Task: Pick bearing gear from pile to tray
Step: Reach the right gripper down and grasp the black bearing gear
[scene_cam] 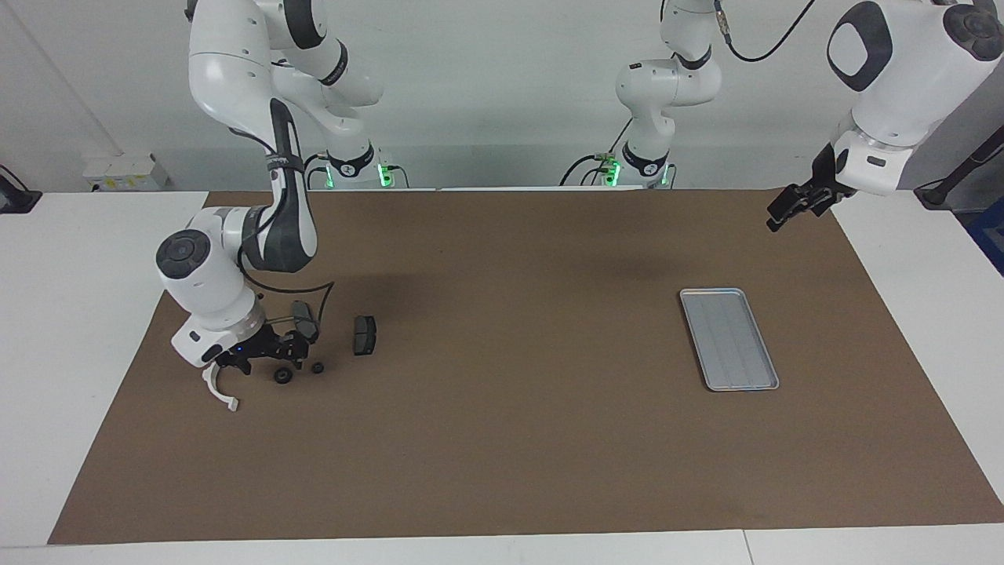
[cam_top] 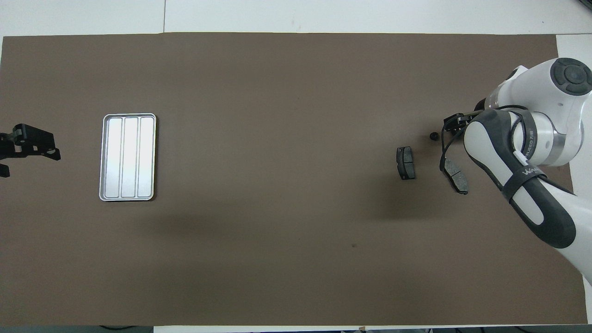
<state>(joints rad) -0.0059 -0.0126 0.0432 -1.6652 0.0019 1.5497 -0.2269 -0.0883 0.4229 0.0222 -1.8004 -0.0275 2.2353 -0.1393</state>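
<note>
The pile lies toward the right arm's end of the mat. In it are two small black round bearing gears, a larger one (scene_cam: 282, 377) and a smaller one (scene_cam: 318, 367) (cam_top: 434, 136). My right gripper (scene_cam: 271, 362) (cam_top: 455, 121) hangs open, low over the larger gear and not touching it. From overhead the arm hides that gear. The silver tray (scene_cam: 729, 339) (cam_top: 128, 157) lies toward the left arm's end, with nothing in it. My left gripper (scene_cam: 791, 207) (cam_top: 28, 145) waits open, up in the air over the mat's edge.
Two dark grey brake pads (scene_cam: 365, 335) (scene_cam: 306, 318) lie nearer to the robots than the gears (cam_top: 406, 163) (cam_top: 456, 176). A white arc bracket (scene_cam: 222, 395) pokes out from under the right wrist. The brown mat (scene_cam: 502, 439) covers the table.
</note>
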